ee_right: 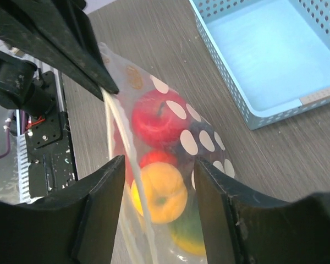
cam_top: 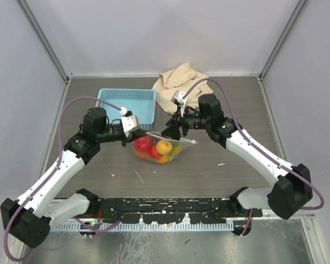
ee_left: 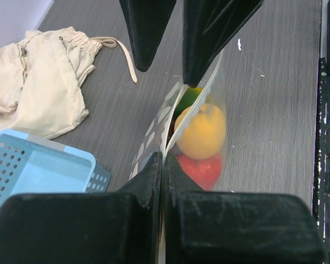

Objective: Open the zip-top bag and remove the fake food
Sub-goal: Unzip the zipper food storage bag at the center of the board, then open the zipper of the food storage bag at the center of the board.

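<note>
left gripper [ee_left: 162, 160] clamps zip-top bag's [ee_left: 154, 132] edge.

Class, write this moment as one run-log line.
left gripper: shut on zip-top bag edge | right gripper: open, over bag's top edge | fake food: inside bag

Green fake food [ee_left: 190, 98] mostly hidden

Soft, even light falls from above; the tabletop [cam_top: 209, 170] is bright and shadows are faint, with only a pale smudge just beneath the zip-top bag [cam_top: 159, 148]. In both wrist views the black jaws nearest the lens are blurred and nearly featureless, while the bag is sharper. The fake food [ee_left: 201, 132] inside it carries a mild, soft sheen.
</note>
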Robot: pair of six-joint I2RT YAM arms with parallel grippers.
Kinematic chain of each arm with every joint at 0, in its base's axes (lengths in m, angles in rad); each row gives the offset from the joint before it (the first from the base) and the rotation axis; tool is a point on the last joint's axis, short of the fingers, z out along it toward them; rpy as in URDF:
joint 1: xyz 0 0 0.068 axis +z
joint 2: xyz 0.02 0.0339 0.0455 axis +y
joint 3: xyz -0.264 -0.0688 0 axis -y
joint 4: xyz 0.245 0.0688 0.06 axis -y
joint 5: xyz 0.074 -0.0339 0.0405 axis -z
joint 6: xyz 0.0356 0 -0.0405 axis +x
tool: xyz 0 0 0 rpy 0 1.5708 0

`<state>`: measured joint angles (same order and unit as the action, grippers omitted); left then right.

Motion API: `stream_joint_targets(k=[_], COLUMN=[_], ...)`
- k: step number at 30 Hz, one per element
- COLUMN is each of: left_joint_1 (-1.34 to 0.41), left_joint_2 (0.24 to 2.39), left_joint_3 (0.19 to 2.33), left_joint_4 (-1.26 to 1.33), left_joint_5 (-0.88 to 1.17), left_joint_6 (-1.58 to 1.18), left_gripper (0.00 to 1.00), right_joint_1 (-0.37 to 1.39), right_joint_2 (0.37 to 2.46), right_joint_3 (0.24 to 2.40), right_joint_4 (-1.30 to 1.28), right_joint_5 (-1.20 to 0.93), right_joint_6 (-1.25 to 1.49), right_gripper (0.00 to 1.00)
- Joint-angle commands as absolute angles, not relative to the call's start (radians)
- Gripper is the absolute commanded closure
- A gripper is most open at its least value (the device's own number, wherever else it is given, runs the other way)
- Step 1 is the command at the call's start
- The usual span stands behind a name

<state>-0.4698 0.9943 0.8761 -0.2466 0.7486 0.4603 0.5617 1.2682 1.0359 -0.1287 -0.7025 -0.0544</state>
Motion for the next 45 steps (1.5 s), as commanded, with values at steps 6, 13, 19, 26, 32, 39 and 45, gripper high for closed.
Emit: stream_joint_targets(k=[6,13,19,26,32,39,45], left_joint_1=[-0.477,-0.479,-0.479,-0.48,-0.485,-0.487,-0.488], left_joint_2=[0.981,0.981,0.98,0.979,0.973,0.972,0.968], left_joint_3=[0.889,0.89,0.89,0.89,0.886,0.896,0.894], left_joint_4=[-0.219,-0.219,-0.219,-0.219,-0.215,-0.216,-0.208], left_joint_5=[0.779,0.772,0.773,0.773,0.773,0.789,0.78], left_joint_6=[0.468,0.463,0.459,0.457,0.458,0.448,0.442], left_gripper=[1.0,1.0,1.0,1.0,1.0,1.0,1.0], right_joint_1=[0.581,0.584,0.587,0.586,0.586,0.583,0.565], right_joint_2=[1.303,1.291,1.282,1.305,1.231,1.246,1.226], right_joint_3=[1.109,1.108,1.1,1.07,0.908,0.85,0.845], right_joint_4=[-0.193,-0.202,-0.19,-0.161,0.08,0.189,0.239], right_joint_5=[-0.63,-0.699,-0.747,-0.726,-0.749,-0.837,-0.867], right_joint_6=[-0.118,-0.127,-0.128,-0.151,-0.18,-0.229,-0.212], right_gripper=[0.5,0.51,0.5,0.5,0.56,0.77,0.95])
